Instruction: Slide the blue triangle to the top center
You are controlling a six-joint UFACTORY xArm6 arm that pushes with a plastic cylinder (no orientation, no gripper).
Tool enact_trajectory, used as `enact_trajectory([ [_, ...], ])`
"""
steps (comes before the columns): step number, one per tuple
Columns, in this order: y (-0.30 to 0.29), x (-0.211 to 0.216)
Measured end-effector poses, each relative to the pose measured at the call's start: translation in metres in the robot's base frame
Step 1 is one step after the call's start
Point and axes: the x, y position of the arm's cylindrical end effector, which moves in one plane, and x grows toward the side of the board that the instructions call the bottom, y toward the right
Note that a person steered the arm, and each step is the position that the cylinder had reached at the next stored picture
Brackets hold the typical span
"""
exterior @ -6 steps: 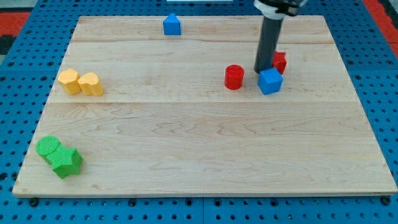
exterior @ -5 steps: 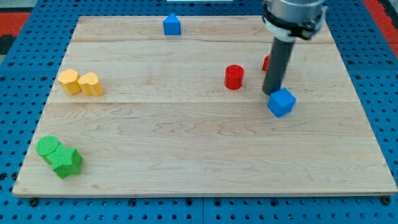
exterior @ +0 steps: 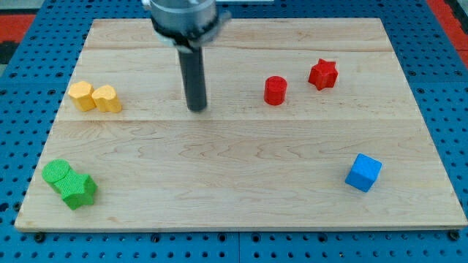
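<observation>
The pale wooden worktop (exterior: pixel 219 190) carries everything. The dark rod has no hand to open or close. Its tip (exterior: pixel 196 109) rests left of centre, well apart from every block. The blue triangle does not show and may be hidden behind the arm. It would likely be light and slide easily if pushed on a flat side. The blue cube (exterior: pixel 363 172), red star (exterior: pixel 322 74) and red cylinder (exterior: pixel 275 90) lie well to the view's right and likely block nothing.

Single camera, high, angled down from near edge; whole pale wooden board (exterior: pixel 241 197) fills frame, blue pegboard (exterior: pixel 22 109) surround.
</observation>
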Motion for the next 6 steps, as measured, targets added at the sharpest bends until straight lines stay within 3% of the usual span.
enact_trajectory([
  [1,-0.02,-0.057],
  [3,-0.081,-0.128],
  [4,-0.065,-0.152],
  [6,0.025,-0.158],
])
